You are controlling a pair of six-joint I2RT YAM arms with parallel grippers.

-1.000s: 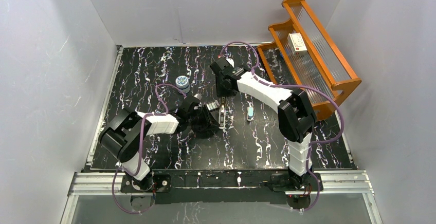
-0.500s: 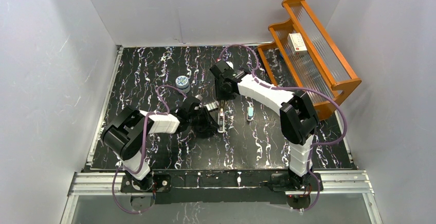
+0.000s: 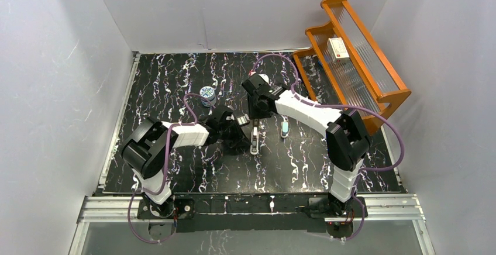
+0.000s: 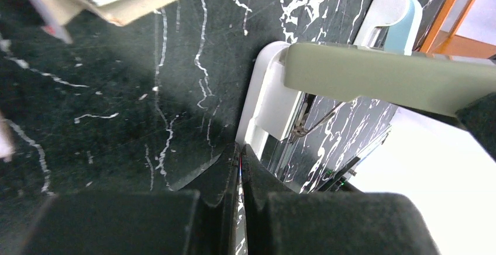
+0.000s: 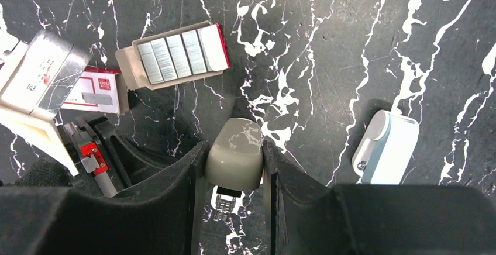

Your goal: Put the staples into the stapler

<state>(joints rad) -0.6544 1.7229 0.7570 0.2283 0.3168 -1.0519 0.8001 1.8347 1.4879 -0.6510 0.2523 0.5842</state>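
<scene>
1. Cream-beige, the stapler (image 5: 235, 145) is clamped by its top arm between the partly closed jaws of the right gripper (image 5: 234, 157), with that wrist pointed down at mid-table.
2. The left gripper (image 4: 240, 157) is held low beside the stapler's base, jaws pressed together; anything pinched cannot be made out.
3. The staples (image 5: 175, 53) are laid in their tray nearby.

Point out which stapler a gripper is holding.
The cream-beige stapler, clamped in the right gripper; the light blue stapler lies free beside it.

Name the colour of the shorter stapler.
The shorter stapler is light blue and white, clearest in the right wrist view.
</scene>
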